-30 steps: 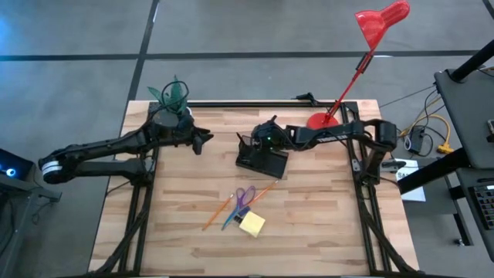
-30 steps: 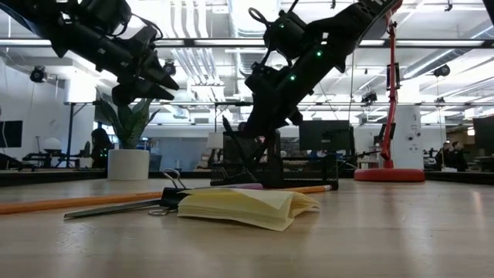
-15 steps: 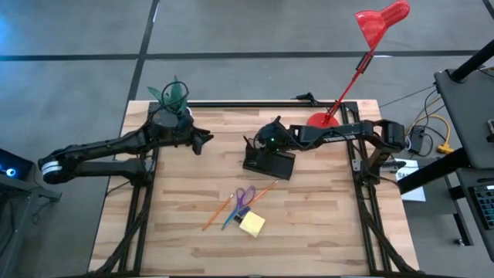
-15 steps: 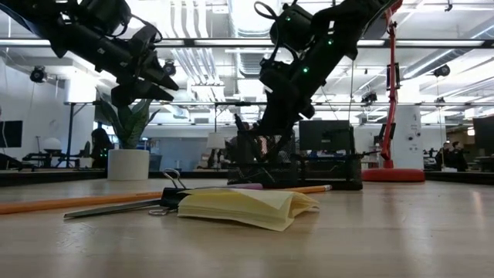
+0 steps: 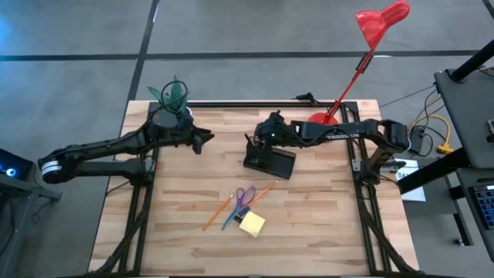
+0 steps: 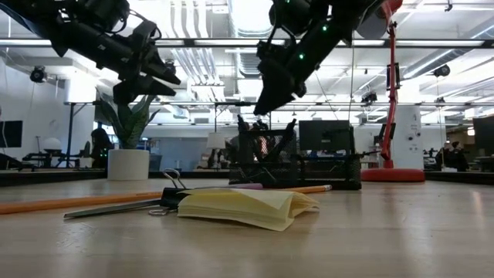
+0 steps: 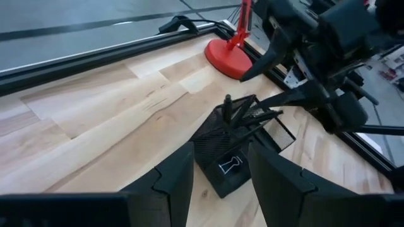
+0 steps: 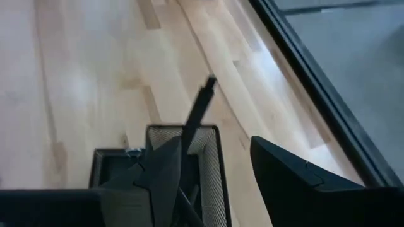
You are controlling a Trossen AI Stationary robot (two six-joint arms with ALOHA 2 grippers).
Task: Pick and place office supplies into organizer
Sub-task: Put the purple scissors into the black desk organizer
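The black mesh organizer (image 5: 268,161) stands mid-table, with dark pens (image 7: 238,112) leaning in its taller cup and a binder clip (image 7: 230,165) in its low tray. My right gripper (image 6: 266,99) hangs open just above that cup, holding nothing; one pen (image 8: 197,112) sticks up between and beyond its fingers. My left gripper (image 5: 207,139) hovers open over the table's far left, pointing toward the organizer. Nearer the front edge lie purple-handled scissors (image 5: 244,198), orange pencils (image 5: 218,211), a yellow sticky-note pad (image 5: 252,224) and a black binder clip (image 6: 171,191).
A potted green plant (image 5: 173,99) stands at the far left corner behind my left arm. The red lamp's base (image 5: 318,120) sits at the far right, close behind my right arm. Bare wood lies left of the organizer and along the front edge.
My right gripper has risen out of the organizer's tall cup and rolled a little, leaving the pens standing in it. The organizer has shifted slightly toward the table's right. My left arm has kept still.
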